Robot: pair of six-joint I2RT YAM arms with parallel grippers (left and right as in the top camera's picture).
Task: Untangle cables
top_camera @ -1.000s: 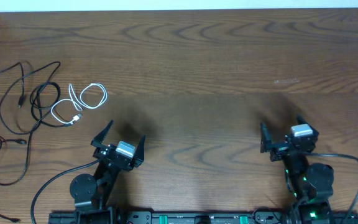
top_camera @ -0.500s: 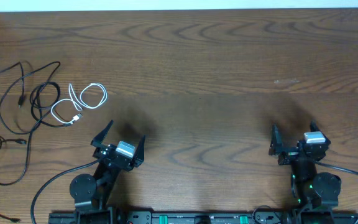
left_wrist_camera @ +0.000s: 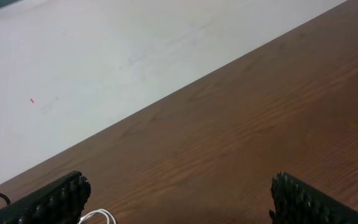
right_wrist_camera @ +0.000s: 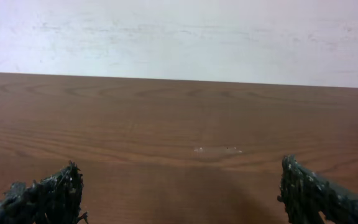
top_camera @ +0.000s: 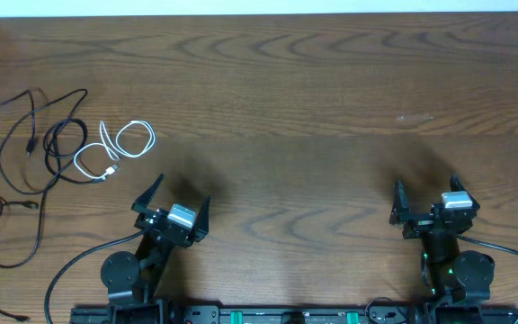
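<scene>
Cables, all on the wooden table [top_camera: 286,90], grouped to the far-left of the left gripper [top_camera: 178,196].
- White cable [top_camera: 115,148]: short, coiled in two loose loops, plug end toward the left gripper. Nearest of the cords to that gripper, just beyond its left finger, apart from it. One loop shows at the bottom edge of the left wrist view beside the left finger.
- Black cable [top_camera: 57,144]: looped, lying against and partly across the white one on the side away from the left gripper, trailing further left.
- Second black cable [top_camera: 7,234]: separate loop, level with the left gripper and well to its left, near the table edge.

Bare wood lies between the white cable and the left gripper.

Left gripper: jaws spread wide, holding nothing, above the table.
Right gripper [top_camera: 426,187]: far right of the left gripper, well apart from every cord, jaws spread wide, holding nothing.

Thick arm wire [top_camera: 70,270] curves behind the left gripper. White wall [right_wrist_camera: 179,31] beyond the table.
</scene>
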